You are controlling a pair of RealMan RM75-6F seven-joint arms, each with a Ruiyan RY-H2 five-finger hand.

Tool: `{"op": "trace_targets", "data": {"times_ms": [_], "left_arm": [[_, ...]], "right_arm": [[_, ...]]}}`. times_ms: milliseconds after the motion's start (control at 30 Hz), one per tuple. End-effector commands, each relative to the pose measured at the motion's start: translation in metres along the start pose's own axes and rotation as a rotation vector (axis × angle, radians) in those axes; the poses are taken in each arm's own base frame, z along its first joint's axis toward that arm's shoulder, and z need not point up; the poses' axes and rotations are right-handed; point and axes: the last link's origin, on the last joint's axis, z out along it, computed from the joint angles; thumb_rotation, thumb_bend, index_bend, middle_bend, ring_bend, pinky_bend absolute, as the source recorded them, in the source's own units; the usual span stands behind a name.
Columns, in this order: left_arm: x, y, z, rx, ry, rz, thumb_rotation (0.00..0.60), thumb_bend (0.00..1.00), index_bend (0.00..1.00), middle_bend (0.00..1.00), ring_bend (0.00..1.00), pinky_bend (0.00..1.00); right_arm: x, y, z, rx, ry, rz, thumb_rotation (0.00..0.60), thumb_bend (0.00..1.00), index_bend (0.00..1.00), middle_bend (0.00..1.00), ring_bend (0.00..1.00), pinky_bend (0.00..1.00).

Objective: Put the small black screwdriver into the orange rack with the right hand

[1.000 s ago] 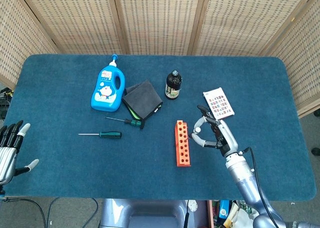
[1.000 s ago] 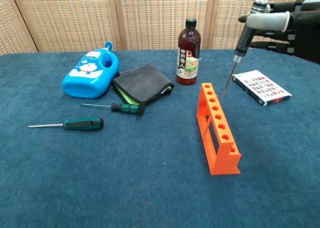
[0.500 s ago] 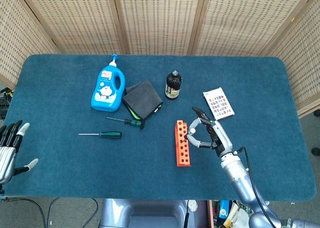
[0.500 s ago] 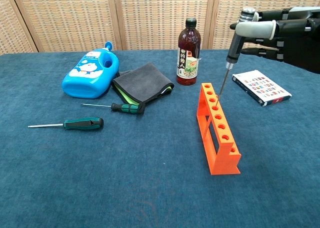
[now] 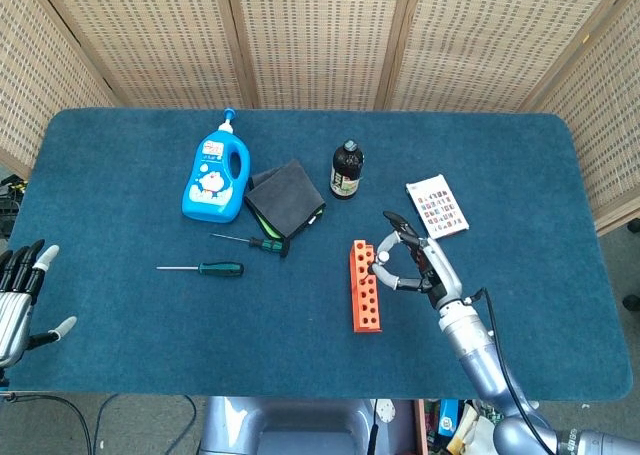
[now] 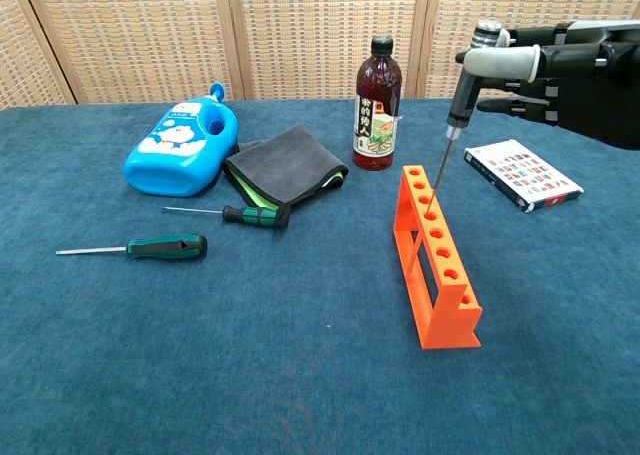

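One small black screwdriver [image 6: 452,140] (thin shaft down) pinched by right hand [image 6: 560,63] fingers [image 6: 500,63].

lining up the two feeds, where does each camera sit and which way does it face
Head view: high above the near edge, looking steeply down on the table; shows left hand and right hand.
Chest view: low at the near edge, looking obliquely down across the table toward the wicker screen; only the right hand shows.
Shared: orange rack, small black screwdriver.
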Motion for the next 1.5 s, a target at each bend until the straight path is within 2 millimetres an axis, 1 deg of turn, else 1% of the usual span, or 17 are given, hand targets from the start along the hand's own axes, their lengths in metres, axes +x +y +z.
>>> {"op": "trace_targets", "data": {"times_ms": [33,500,800,1067,1500], "left_arm": [[0.0,0.0,0.0,0.0,-0.002,0.001,0.6,0.0,0.0,0.0,0.0,0.0],[-0.002,0.001,0.001,-0.001,-0.007,0.007,0.6,0.0,0.0,0.0,0.0,0.0],[-0.003,0.001,0.001,-0.001,-0.008,0.011,0.6,0.0,0.0,0.0,0.0,0.0],[-0.003,0.002,0.001,-0.002,-0.008,0.011,0.6,0.0,0.0,0.0,0.0,0.0],[-0.004,0.003,0.001,-0.008,-0.013,0.015,0.6,0.0,0.0,0.0,0.0,0.0]], "right_arm": [[0.0,0.0,0.001,-0.001,0.0,-0.001,0.6,0.29,0.62,0.07,0.0,0.0],[0.005,0.003,0.006,-0.014,0.012,0.008,0.6,0.29,0.62,0.07,0.0,0.0],[0.007,0.01,0.007,-0.027,0.016,0.014,0.6,0.29,0.62,0.07,0.0,0.0],[0.005,0.018,0.009,-0.04,0.014,0.023,0.6,0.29,0.62,0.07,0.0,0.0],[0.002,0.036,0.004,-0.055,0.019,0.065,0.6,0.29,0.62,0.07,0.0,0.0]]}}
